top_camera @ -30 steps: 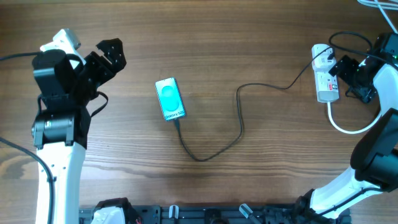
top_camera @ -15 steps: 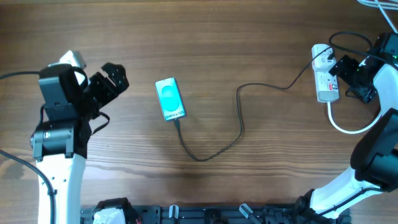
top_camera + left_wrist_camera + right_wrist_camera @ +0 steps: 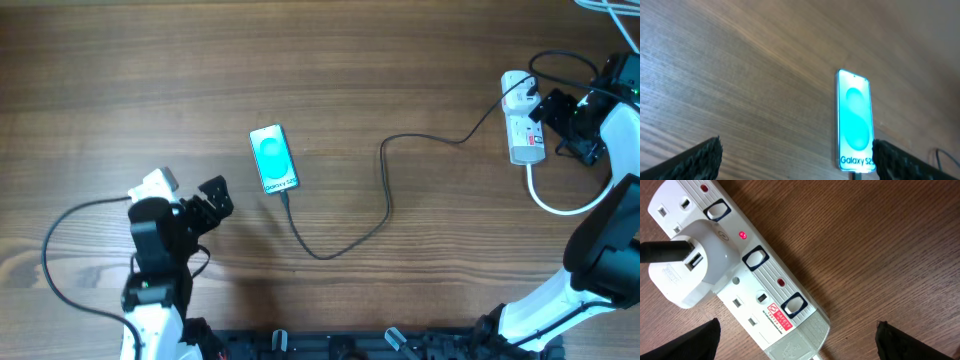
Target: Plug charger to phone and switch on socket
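The phone [image 3: 273, 158] lies screen-up left of the table's middle, its turquoise screen lit; it also shows in the left wrist view [image 3: 855, 120]. The thin black charger cable [image 3: 385, 200] runs from the phone's bottom end in a loop to the white socket strip [image 3: 520, 130] at the far right. In the right wrist view the cable ends in a white plug [image 3: 690, 265] seated in the socket [image 3: 765, 280], with one small red light [image 3: 742, 235] lit. My left gripper [image 3: 218, 195] is open and empty, left of the phone. My right gripper [image 3: 555, 122] is open above the socket.
The socket's thick white cord [image 3: 545, 200] curves off toward the right arm. A black rail [image 3: 330, 345] runs along the table's front edge. Bare wood lies around the phone.
My left arm has drawn back toward the table's front and swung right, ending lower and nearer the phone. The right arm, phone, cable and socket have not moved.
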`<control>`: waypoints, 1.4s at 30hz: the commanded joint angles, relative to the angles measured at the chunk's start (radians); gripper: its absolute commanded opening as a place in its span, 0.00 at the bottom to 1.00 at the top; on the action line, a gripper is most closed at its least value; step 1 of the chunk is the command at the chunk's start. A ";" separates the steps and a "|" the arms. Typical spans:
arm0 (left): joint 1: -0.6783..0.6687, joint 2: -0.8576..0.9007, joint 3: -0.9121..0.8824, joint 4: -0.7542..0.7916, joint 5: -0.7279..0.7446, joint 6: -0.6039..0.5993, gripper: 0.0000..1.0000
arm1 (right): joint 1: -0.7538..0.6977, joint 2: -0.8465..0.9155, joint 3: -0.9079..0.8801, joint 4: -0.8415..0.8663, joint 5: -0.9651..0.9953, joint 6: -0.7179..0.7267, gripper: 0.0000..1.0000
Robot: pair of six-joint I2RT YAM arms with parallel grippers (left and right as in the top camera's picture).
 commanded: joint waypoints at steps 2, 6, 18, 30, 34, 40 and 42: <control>-0.002 -0.127 -0.153 0.183 0.005 0.017 1.00 | 0.000 -0.011 0.016 0.003 0.018 -0.016 1.00; -0.002 -0.186 -0.188 0.209 0.001 0.020 1.00 | 0.000 -0.011 0.016 0.003 0.018 -0.017 1.00; -0.003 -0.369 -0.230 0.079 -0.026 0.125 1.00 | 0.000 -0.011 0.016 0.003 0.018 -0.017 1.00; -0.009 -0.608 -0.231 -0.040 -0.036 0.126 1.00 | 0.000 -0.011 0.016 0.003 0.018 -0.017 1.00; -0.013 -0.776 -0.231 -0.041 -0.037 0.128 1.00 | 0.000 -0.011 0.016 0.003 0.018 -0.016 1.00; -0.047 -0.830 -0.231 -0.042 -0.048 0.204 1.00 | 0.000 -0.011 0.016 0.003 0.018 -0.017 1.00; -0.047 -0.830 -0.231 -0.042 -0.047 0.203 1.00 | 0.000 -0.011 0.016 0.003 0.018 -0.017 1.00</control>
